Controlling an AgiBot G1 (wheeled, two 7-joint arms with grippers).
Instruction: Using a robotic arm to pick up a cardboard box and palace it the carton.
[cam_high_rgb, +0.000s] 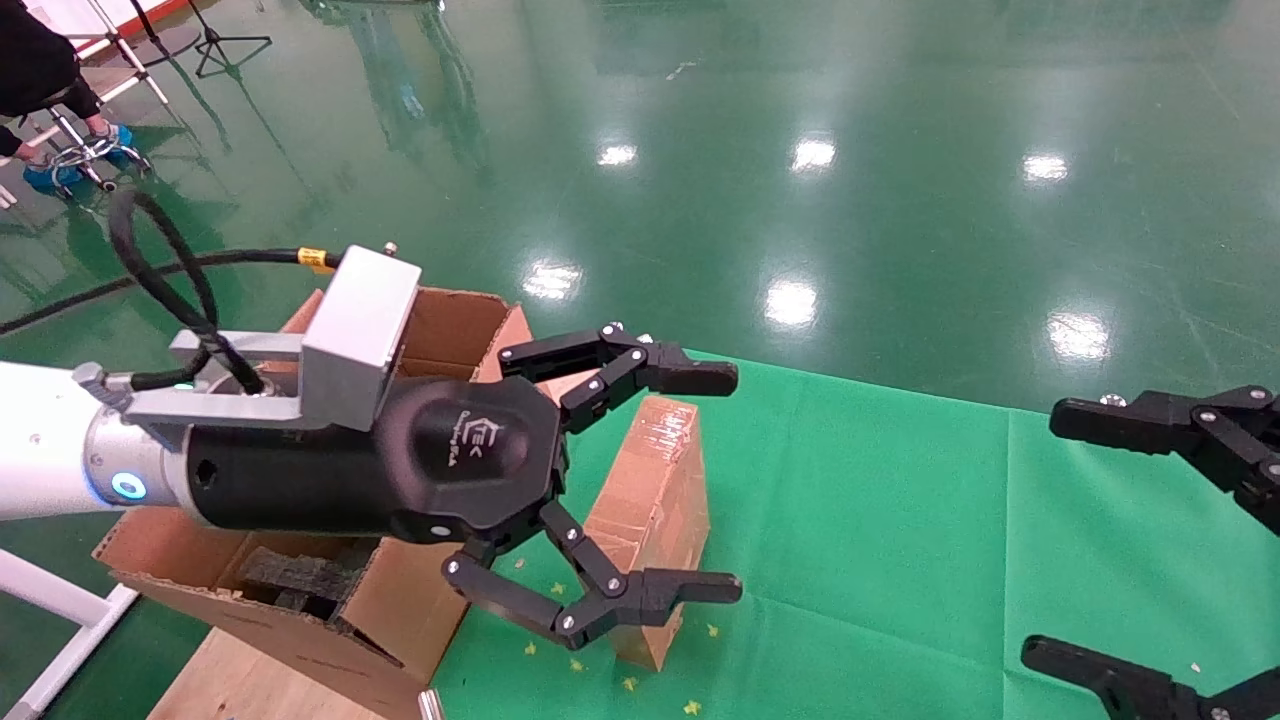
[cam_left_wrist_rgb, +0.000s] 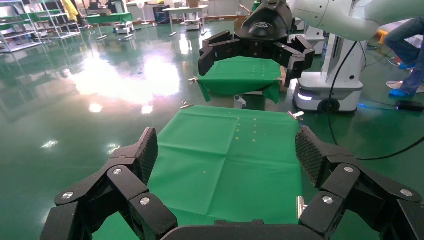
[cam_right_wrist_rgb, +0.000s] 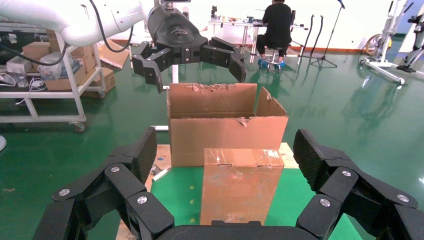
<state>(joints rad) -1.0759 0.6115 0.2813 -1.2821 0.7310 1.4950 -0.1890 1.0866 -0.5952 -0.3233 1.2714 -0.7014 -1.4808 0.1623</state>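
Note:
The small taped cardboard box (cam_high_rgb: 655, 500) stands upright on the green cloth, right beside the carton (cam_high_rgb: 450, 325). My left gripper (cam_high_rgb: 737, 483), on the white arm with the silver box, is open and empty. It hovers above the carton and the box, fingers pointing right. The right wrist view shows it high over the carton (cam_right_wrist_rgb: 190, 50). My right gripper (cam_high_rgb: 1042, 535) is open and empty at the right edge, facing the box (cam_right_wrist_rgb: 242, 187) with the carton (cam_right_wrist_rgb: 225, 130) behind it. The box is out of the left wrist view, which shows the cloth and the right gripper (cam_left_wrist_rgb: 255, 45) far off.
The green cloth (cam_high_rgb: 900, 550) covers the table. Black foam (cam_high_rgb: 290, 575) lies inside the carton, which sits on a wooden board (cam_high_rgb: 250, 680). A person (cam_high_rgb: 40, 70) sits at the far left. A shelf cart (cam_right_wrist_rgb: 50, 75) stands beyond the carton.

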